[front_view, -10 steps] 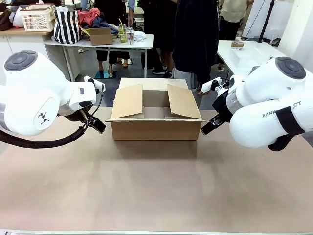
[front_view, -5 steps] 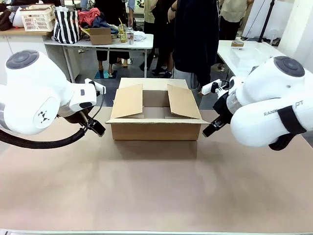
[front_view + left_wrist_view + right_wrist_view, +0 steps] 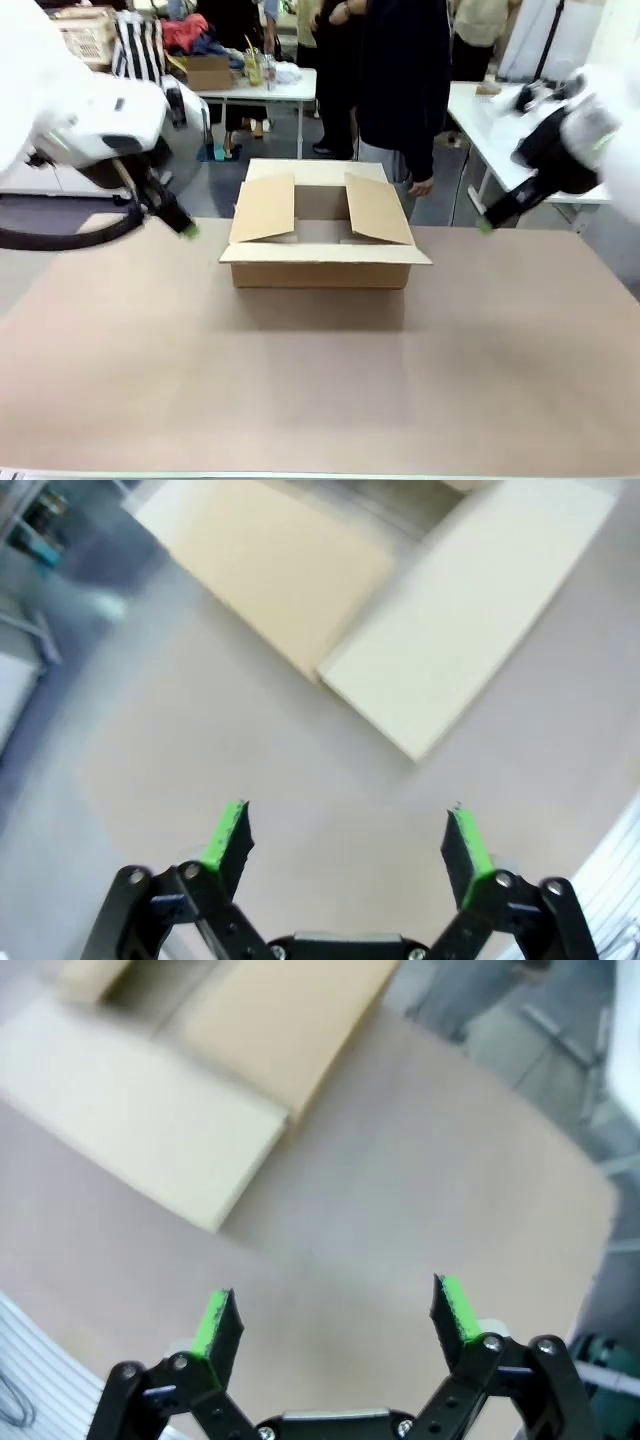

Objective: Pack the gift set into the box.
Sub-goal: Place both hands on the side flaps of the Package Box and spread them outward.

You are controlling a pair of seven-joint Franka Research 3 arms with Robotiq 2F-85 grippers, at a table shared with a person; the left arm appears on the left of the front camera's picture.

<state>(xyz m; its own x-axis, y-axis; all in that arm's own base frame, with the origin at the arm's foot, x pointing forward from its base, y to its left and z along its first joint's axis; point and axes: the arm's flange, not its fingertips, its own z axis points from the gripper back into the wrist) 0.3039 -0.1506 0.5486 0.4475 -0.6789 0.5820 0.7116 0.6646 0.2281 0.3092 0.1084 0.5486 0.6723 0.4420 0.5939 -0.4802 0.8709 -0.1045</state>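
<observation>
"Across the table point(image 3: 320, 380), toward its far edge, what stood there?"

"The box point(image 3: 320, 272), in the middle, with its top open. Two side flaps leaned inward over the opening, and the far flap lay folded back toward a person point(image 3: 400, 80) in dark clothes who stood just behind it. That person's hand point(image 3: 420, 187) hung near the box's far right corner. What lay inside the box could not be made out."

"And the arms?"

"The left gripper point(image 3: 186, 229) hung off the box's left side, apart from it, with its fingers slanting down toward the tabletop. Its wrist camera showed the jaws spread wide over bare tabletop, the green pads point(image 3: 228, 835) well apart, and the box farther ahead."

"The other one?"

"The right gripper point(image 3: 486, 226) hung off the box's right side, also clear of the cardboard. Its own camera showed its jaws equally wide, gripping nothing, with a corner of the box ahead. Both arms looked blurred from the front."
</observation>
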